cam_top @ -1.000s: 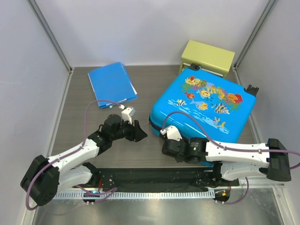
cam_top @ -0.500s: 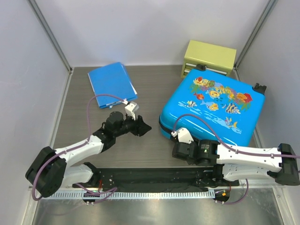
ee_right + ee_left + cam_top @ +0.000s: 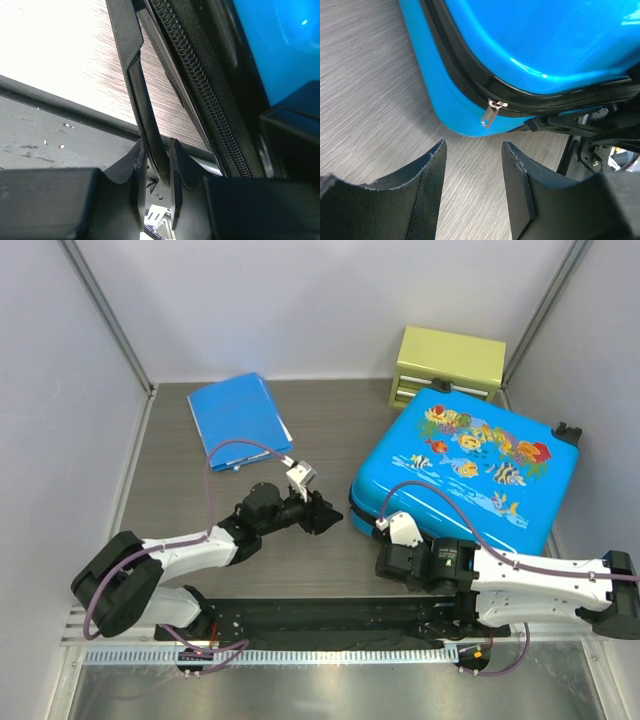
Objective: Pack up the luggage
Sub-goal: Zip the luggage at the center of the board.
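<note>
The suitcase (image 3: 465, 475) lies shut at the right of the top view. The right gripper (image 3: 156, 155) clamps its handle (image 3: 136, 80). The left gripper (image 3: 474, 150), jaws apart and empty, should centre on the zipper pull (image 3: 490, 114) before pinching.

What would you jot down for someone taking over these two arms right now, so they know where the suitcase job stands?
Fish-print suitcase: lying flat at the right of the table, lid down.
Left fingers: open, empty, aimed at the zipper pull on its corner, not touching it.
Right fingers: shut on the black handle at its near edge.
Left to do: probably grab the pull and finish zipping; I cannot tell how far it is zipped.
</note>
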{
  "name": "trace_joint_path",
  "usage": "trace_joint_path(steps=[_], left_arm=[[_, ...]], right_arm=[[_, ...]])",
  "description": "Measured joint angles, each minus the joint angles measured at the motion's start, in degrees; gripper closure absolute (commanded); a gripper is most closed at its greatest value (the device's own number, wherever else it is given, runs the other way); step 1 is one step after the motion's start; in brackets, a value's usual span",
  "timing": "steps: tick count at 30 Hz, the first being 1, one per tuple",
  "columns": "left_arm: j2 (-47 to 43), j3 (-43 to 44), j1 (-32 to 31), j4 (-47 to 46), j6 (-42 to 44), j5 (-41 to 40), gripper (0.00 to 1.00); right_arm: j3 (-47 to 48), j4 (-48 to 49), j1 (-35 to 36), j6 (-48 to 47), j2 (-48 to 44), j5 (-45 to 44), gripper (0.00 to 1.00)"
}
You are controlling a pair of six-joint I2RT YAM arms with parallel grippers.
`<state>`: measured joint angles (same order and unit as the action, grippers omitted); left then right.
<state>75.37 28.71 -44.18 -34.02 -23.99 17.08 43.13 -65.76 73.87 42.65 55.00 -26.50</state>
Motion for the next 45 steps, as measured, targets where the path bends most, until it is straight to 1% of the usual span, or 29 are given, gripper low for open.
trace_joint_path(steps=[7,16,18,21,30,31,38,40,41,42,45], left_arm=[[2.49,0.17,-1.4,-4.92,-0.2,-0.17,0.51],[6.75,1.51,-2.95,-8.66,-0.87,-1.01,0.51],[7.65,1.75,-2.95,-9.05,-0.94,-1.03,0.51],[8.85,2.56,-2.97,-9.35,-1.03,-1.05,0.54],[13.14,5.9,-2.99,-10.78,-1.07,-0.94,0.55],[13.31,6.03,-2.99,-10.8,-1.07,-0.76,0.57],[14.82,7.04,-3.1,-12.15,-1.22,-0.13,0.83],[15.08,7.17,-3.1,-12.37,-1.25,-0.15,0.89],[15.3,7.26,-3.1,-12.46,-1.16,-0.11,0.95],[15.43,7.3,-3.1,-12.46,-1.27,-0.07,0.99],[15.74,7.63,-3.1,-12.44,-1.36,0.02,1.0]], right_arm=[[0.0,-0.66,-0.09,1.11,-0.22,-0.22,0.99],[0.11,-0.57,-0.28,2.12,1.25,-0.83,0.99],[0.11,-0.59,-0.39,2.23,1.25,-0.85,0.99],[0.11,-0.59,-0.59,2.45,1.2,-0.85,0.99],[0.02,-0.74,-0.72,2.54,0.0,-0.66,0.99],[-0.02,-0.79,-0.81,2.54,-0.02,-0.66,0.99],[-0.09,-1.05,-1.49,3.32,-0.04,-0.85,0.99],[-0.09,-1.09,-1.55,3.37,-0.04,-0.85,0.99],[-0.09,-1.09,-1.55,3.37,-0.04,-0.85,0.99],[-0.09,-1.09,-1.55,3.37,-0.04,-0.87,0.99],[-0.09,-1.11,-1.62,3.43,-0.04,-0.92,0.99]])
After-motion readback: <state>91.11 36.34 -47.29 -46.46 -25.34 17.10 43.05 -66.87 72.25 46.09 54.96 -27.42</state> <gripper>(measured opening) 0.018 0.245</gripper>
